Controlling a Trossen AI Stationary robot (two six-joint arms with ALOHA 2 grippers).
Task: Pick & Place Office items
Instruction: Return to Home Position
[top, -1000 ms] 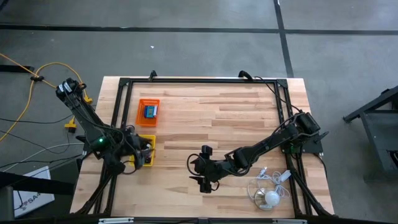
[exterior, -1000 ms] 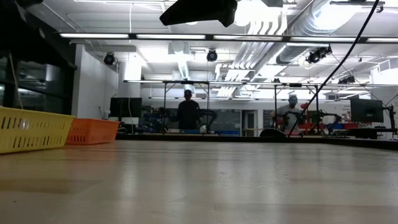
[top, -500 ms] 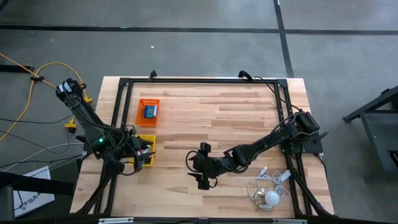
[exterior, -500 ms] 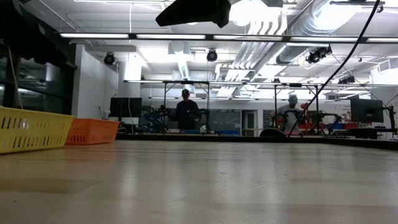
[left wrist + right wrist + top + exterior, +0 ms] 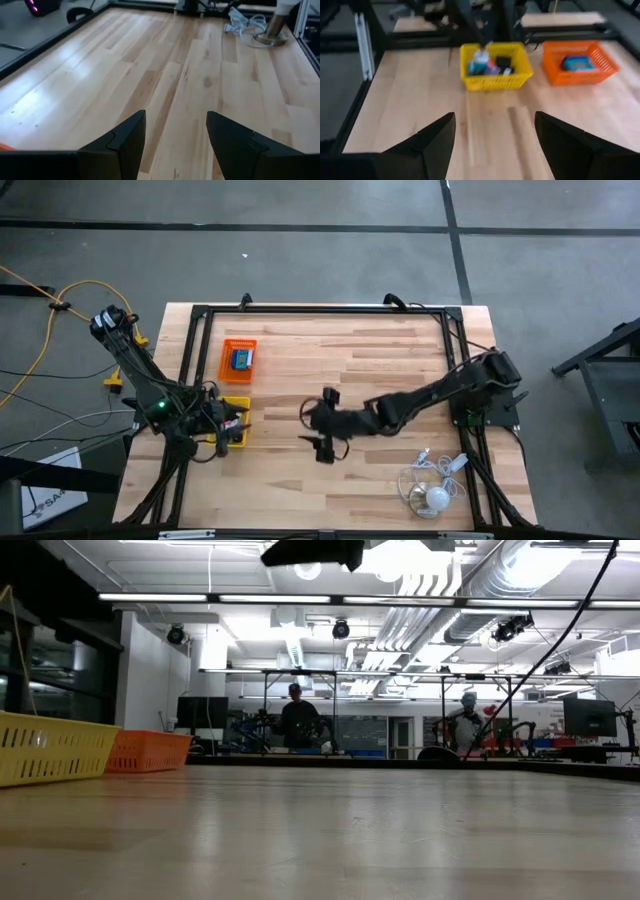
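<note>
Right tool: centre of the high view, above bare table, fingers spread wide, holding nothing. Left tool: left of centre, at the yellow basket, fingers likewise apart and empty. Office items: several small pieces, teal, purple and black among them, lie inside the yellow basket. Orange basket: just above the yellow one in the high view, holding 1 blue item. White cable bundle: lower right, on the table. 2 people stand in the room beyond.
</note>
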